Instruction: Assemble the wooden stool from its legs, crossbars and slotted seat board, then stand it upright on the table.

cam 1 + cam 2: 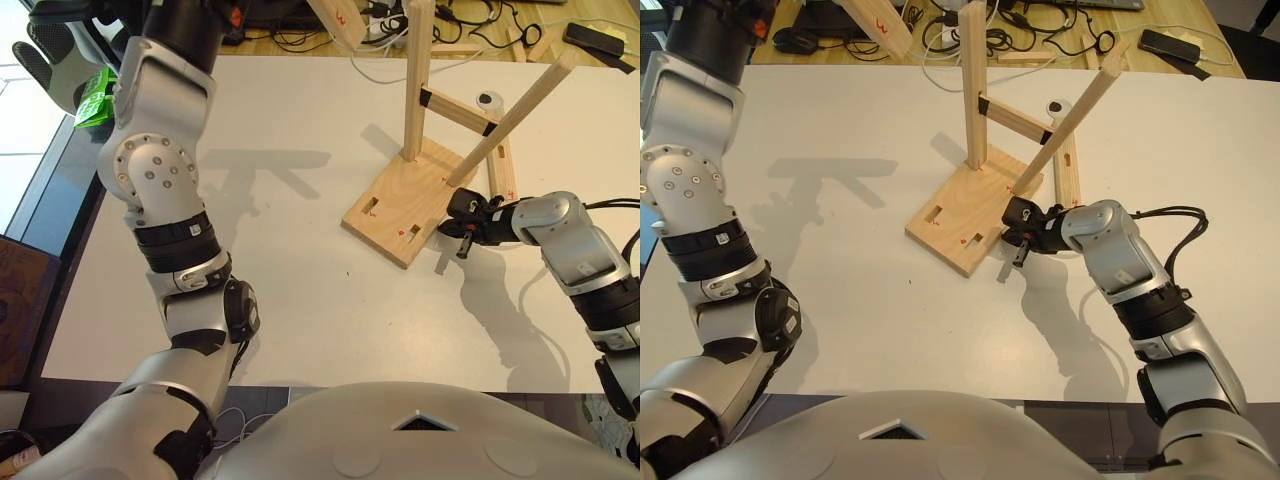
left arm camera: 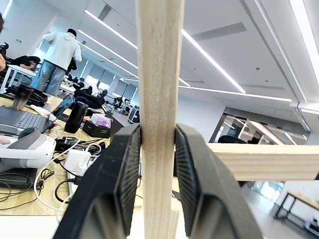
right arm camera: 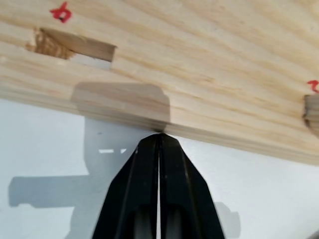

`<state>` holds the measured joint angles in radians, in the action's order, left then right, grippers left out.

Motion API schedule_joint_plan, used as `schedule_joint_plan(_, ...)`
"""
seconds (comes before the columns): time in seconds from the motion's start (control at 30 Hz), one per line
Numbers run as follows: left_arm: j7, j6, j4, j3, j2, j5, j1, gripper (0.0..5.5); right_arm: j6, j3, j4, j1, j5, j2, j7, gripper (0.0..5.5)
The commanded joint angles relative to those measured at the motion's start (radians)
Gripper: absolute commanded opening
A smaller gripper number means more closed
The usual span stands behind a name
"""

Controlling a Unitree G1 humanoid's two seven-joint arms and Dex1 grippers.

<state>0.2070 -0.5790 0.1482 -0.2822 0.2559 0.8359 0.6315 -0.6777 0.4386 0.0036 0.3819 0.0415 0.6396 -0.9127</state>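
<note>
The slotted seat board (image 1: 395,212) lies flat on the white table (image 1: 300,300). One leg (image 1: 418,80) stands upright in it and a second leg (image 1: 512,112) leans outward, with a crossbar (image 1: 455,110) joining them. My right gripper (image 1: 462,238) is shut and empty, its tips touching the board's near edge (image 3: 159,133) close to an open slot (image 3: 75,47). My left gripper (image 2: 158,144) is shut on another wooden leg (image 2: 159,74), held high beyond the table's far side, with a crossbar (image 2: 264,162) sticking out from it. Its lower end (image 1: 335,18) carries a red mark.
A loose wooden piece (image 1: 502,170) lies on the table behind the board. A small white round object (image 1: 488,99) sits near it. Cables (image 1: 300,40) and a black device (image 1: 598,40) lie past the far edge. A green item (image 1: 95,95) is off the left side.
</note>
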Motion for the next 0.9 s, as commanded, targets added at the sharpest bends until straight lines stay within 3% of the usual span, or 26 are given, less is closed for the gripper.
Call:
schedule_joint_plan(0.03,0.076,-0.049,0.071,0.035,0.085,-0.026,-0.094,0.95,0.008,-0.019,0.009,0.051,0.001,-0.04,0.026,0.0)
schedule_joint_plan(0.27,0.177,-0.072,0.162,0.086,0.106,-0.034,-0.315,0.95,-0.133,-0.205,-0.274,-0.095,-0.128,0.076,-0.012,0.0)
schedule_joint_plan(0.43,0.308,0.04,0.028,0.193,0.091,-0.152,-0.293,0.95,-0.258,-0.36,-0.497,-0.242,-0.301,0.146,-0.064,0.0)
schedule_joint_plan(0.7,0.421,0.268,-0.188,0.268,0.05,-0.331,-0.258,0.95,-0.29,-0.366,-0.562,-0.246,-0.39,0.131,-0.007,0.0)
schedule_joint_plan(0.9,0.44,0.313,-0.264,0.27,0.021,-0.367,-0.234,0.95,-0.282,-0.369,-0.557,-0.23,-0.424,0.136,0.023,0.0)
